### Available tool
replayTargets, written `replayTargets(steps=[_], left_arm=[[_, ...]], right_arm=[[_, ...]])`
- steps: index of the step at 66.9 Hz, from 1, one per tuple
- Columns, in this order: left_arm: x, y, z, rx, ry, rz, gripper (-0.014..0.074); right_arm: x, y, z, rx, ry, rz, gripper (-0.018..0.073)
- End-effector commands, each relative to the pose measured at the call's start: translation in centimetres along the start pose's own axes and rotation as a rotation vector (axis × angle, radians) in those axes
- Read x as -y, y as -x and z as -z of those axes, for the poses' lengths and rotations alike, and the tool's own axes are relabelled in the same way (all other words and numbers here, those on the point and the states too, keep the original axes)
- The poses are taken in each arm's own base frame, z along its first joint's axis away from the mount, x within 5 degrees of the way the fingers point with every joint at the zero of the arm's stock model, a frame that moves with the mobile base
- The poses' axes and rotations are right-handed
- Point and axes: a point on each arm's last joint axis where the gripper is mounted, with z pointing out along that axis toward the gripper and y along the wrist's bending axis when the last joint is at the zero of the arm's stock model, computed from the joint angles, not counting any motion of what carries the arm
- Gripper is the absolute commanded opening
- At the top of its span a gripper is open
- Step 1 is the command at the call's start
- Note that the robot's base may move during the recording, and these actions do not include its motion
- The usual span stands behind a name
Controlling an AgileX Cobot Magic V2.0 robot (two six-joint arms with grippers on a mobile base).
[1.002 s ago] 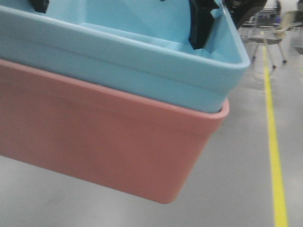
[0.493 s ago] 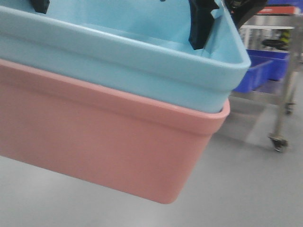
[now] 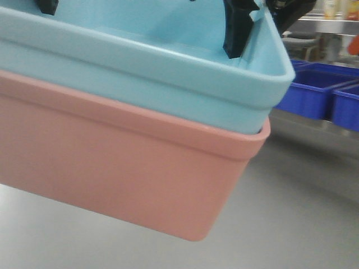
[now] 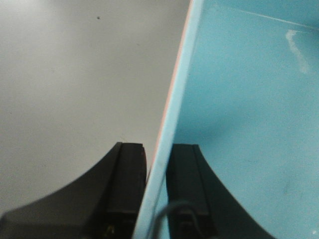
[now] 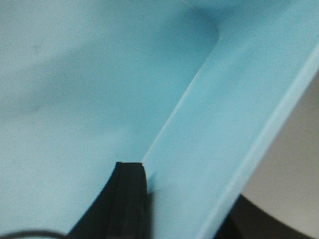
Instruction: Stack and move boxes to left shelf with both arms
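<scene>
The left tool (image 4: 158, 147) has two matte black fingers (image 4: 124, 184), flat on their inner faces and flaring out in a curve toward the base. A thin grey cable (image 4: 167, 211) loops between them. The right tool (image 5: 189, 189) is the same black, with a square-tipped finger (image 5: 130, 199) and a thin dark cable (image 5: 25, 233).

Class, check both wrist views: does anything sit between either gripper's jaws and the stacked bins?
Nothing visible does. The left gripper clamps the nested wall of the blue bin and pink bin directly; the right gripper has a jaw flat against the blue wall, its outer side mostly hidden.
</scene>
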Motion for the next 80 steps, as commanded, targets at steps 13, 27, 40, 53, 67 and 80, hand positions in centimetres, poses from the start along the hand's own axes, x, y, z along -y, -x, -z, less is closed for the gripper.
replayTargets(steps=[13,27,40,53,67,80], left_arm=[[2.87,2.38,2.75,0.193,-0.344,0.016,-0.0013],[2.91,2.39,2.77,0.195,-0.348,0.016,-0.0013],[2.92,2.40,2.77,0.196,-0.349,0.016,-0.0013],[2.93,2.41,2.78,0.197,-0.351,0.016,-0.0013],[2.93,2.41,2.78,0.197,-0.351,0.016,-0.0013],[2.95,2.42,2.79,0.198,-0.353,0.016,-0.0013]], right_arm=[[-2.78,3.29,3.86,0.327,0.255,-0.017,0.0057],[-2.77,3.28,3.86,0.326,0.255,-0.017,0.0057],[-2.77,3.28,3.86,0.326,0.255,-0.017,0.0057],[-2.77,3.28,3.86,0.326,0.255,-0.017,0.0057],[-2.77,3.28,3.86,0.326,0.255,-0.017,0.0057],[-2.77,3.28,3.86,0.326,0.255,-0.017,0.0057]])
